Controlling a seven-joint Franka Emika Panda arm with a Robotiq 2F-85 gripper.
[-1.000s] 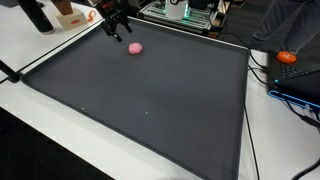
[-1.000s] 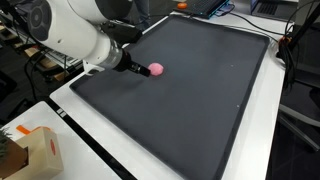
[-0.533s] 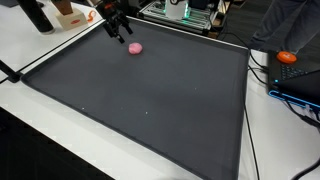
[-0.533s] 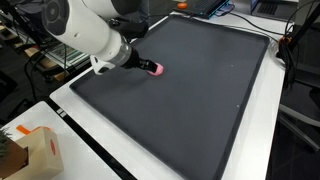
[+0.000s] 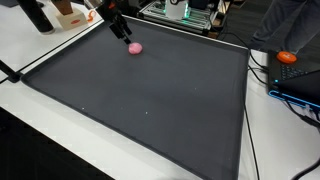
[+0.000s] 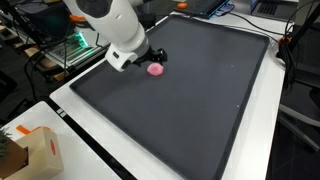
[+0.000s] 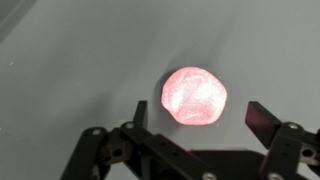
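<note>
A small pink, rounded lump (image 5: 135, 47) lies on the dark grey mat (image 5: 150, 100) near its far corner. It shows again as the pink lump (image 6: 156, 69) beside the white arm, and fills the middle of the wrist view as a bright pink lump (image 7: 195, 96). My gripper (image 7: 200, 112) hovers just above it with its jaws spread wide, one dark finger on each side of the lump and nothing clamped. In both exterior views the gripper (image 5: 122, 32) (image 6: 152, 58) hangs right over the lump.
White table (image 5: 30, 50) surrounds the mat. A cardboard box (image 6: 30, 150) sits near one corner. An orange object (image 5: 288, 57) and cables lie beyond the mat's edge. Equipment racks (image 5: 180, 12) stand behind the far corner.
The arm has swung upward and over the pink lump, going from a low sideways reach to a steeper stance above it. The lump has not moved and the jaws stay wide.
</note>
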